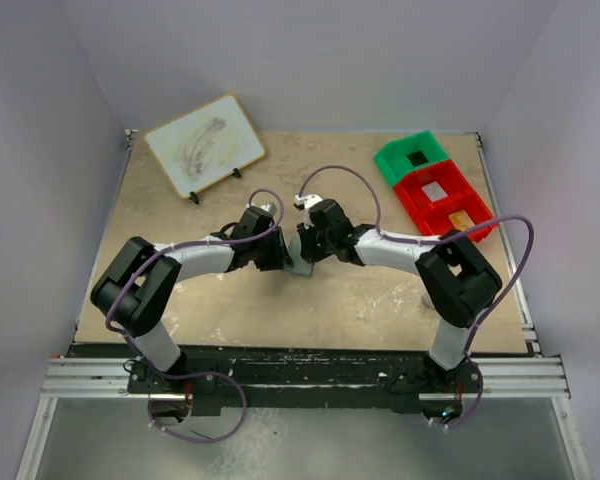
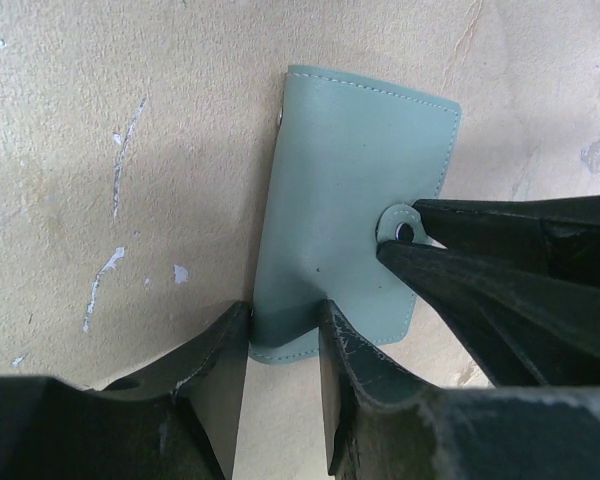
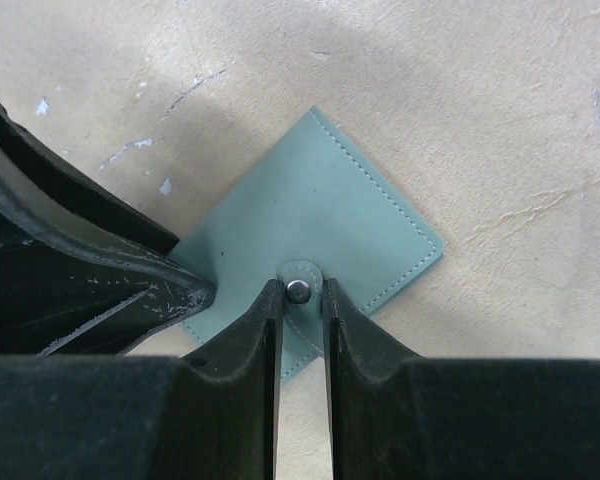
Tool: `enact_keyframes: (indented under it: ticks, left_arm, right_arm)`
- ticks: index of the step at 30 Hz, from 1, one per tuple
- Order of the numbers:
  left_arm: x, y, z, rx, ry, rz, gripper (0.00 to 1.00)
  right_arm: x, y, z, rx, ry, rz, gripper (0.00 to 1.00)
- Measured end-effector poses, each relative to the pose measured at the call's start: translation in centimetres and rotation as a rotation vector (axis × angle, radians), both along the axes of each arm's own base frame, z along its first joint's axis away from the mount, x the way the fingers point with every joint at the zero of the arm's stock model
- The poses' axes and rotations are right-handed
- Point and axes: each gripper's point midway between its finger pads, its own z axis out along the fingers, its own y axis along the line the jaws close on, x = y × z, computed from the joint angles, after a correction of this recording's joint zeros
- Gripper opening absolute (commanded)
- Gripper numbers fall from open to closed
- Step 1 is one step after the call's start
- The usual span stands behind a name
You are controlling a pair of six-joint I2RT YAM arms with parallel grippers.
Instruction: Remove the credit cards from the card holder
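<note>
The card holder [image 2: 350,180] lies closed on the tan table, grey-green with pale stitching and a round snap tab [image 2: 400,230]. My left gripper [image 2: 283,335] is shut on its near short edge, and the leather bulges between the fingers. My right gripper [image 3: 300,298] comes from the opposite side and is shut on the snap tab [image 3: 298,290], one finger on each side of the metal stud. In the top view both grippers [image 1: 280,252] [image 1: 310,248] meet over the card holder [image 1: 298,264] at the table's middle. The credit cards are hidden.
A white board on a small stand [image 1: 204,145] leans at the back left. A green bin [image 1: 412,158] and a red bin [image 1: 450,205] with small flat pieces in them sit at the back right. Pale walls close in three sides of the table.
</note>
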Motion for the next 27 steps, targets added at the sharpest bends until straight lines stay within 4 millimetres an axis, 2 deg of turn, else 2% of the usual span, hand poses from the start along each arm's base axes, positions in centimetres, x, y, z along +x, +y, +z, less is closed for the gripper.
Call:
enact_keyframes:
  ticks: [11, 15, 23, 27]
  left_arm:
    - [0.0, 0.0, 0.0, 0.002, -0.001, -0.001, 0.29]
    - [0.0, 0.0, 0.0, 0.002, -0.001, -0.001, 0.29]
    - [0.0, 0.0, 0.0, 0.002, -0.001, -0.002, 0.29]
    - [0.0, 0.0, 0.0, 0.003, -0.002, -0.003, 0.29]
  right_arm:
    - [0.0, -1.0, 0.2, 0.294, 0.152, -0.059, 0.12]
    - [0.0, -2.0, 0.0, 0.349, 0.200, -0.087, 0.21]
    - [-0.1, -2.8, -0.5, 0.306, 0.206, -0.088, 0.44]
    - [0.2, -3.8, -0.1, 0.252, 0.196, -0.130, 0.45]
